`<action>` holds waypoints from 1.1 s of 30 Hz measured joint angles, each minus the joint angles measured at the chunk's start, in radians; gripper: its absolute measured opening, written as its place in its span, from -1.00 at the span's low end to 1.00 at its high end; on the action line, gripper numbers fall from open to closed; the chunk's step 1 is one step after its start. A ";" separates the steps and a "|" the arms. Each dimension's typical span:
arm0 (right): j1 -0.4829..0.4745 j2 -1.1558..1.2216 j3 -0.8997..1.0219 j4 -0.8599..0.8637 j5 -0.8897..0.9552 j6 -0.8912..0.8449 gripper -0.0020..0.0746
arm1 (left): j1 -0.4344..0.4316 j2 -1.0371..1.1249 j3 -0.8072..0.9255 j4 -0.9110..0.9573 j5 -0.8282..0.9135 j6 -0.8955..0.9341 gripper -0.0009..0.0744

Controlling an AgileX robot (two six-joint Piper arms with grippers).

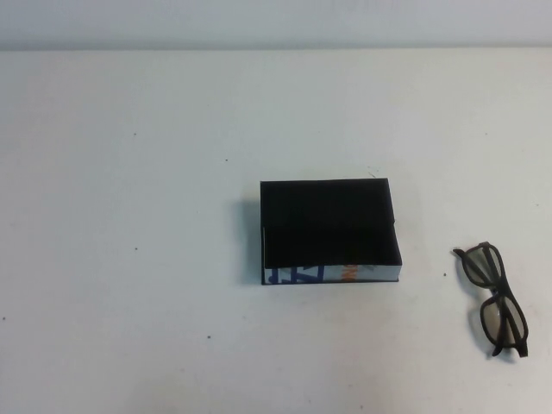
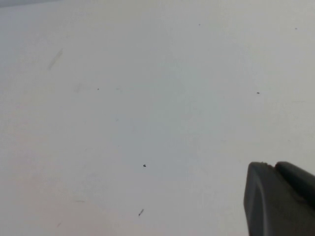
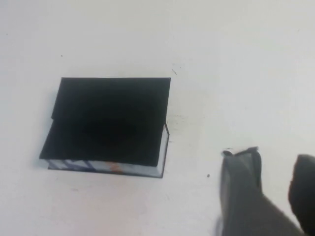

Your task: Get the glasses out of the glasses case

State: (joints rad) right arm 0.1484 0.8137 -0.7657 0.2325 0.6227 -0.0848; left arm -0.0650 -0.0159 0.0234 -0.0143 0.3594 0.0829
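Case (image 1: 329,231), glasses (image 1: 495,297) well apart; table (image 1: 129,172) open.

A white desk (image 1: 129,259) carries two things. The black glasses case (image 1: 328,226) lies flat near the middle, its white printed edge facing the near side. The glasses (image 1: 493,297) lie well apart to its right, seemingly folded, by the desk's right edge.

Looks like a lab/test bench: plain white counter (image 1: 129,302), lightly scuffed and speckled, pale blank wall (image 1: 276,21) at 12 o'clock. Only staged props on it: black case (image 1: 328,231) mid-counter, glasses (image 1: 494,297) at 4 o'clock. No household clutter.
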 joint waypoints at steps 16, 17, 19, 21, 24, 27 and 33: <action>0.000 -0.821 0.506 -0.335 -0.219 0.172 -0.98 | 0.000 0.000 0.000 0.000 0.000 0.000 -0.99; 0.000 -0.823 0.521 -0.335 -0.221 0.181 -0.98 | 0.000 0.000 0.000 0.000 0.000 0.000 -0.99; 0.000 -0.823 0.555 -0.333 -0.225 0.206 -0.99 | 0.000 0.000 0.000 0.000 0.000 0.000 -0.99; 0.000 -0.825 0.597 -0.331 -0.241 0.229 -0.99 | 0.000 0.000 0.000 0.000 0.000 0.000 -0.99; 0.000 -0.827 0.670 -0.324 -0.305 0.250 -0.99 | 0.000 0.000 0.000 0.000 0.000 0.000 -0.99; -0.015 -0.827 0.744 -0.277 -0.363 0.258 -0.99 | 0.000 0.000 0.000 0.000 0.000 0.000 -0.99; -0.063 -0.827 0.793 -0.233 -0.364 0.262 -0.99 | 0.000 0.000 0.000 0.000 0.000 0.000 -0.99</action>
State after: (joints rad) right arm 0.0852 -0.0133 0.0269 0.0000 0.2590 0.1768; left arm -0.0650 -0.0159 0.0234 -0.0143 0.3594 0.0829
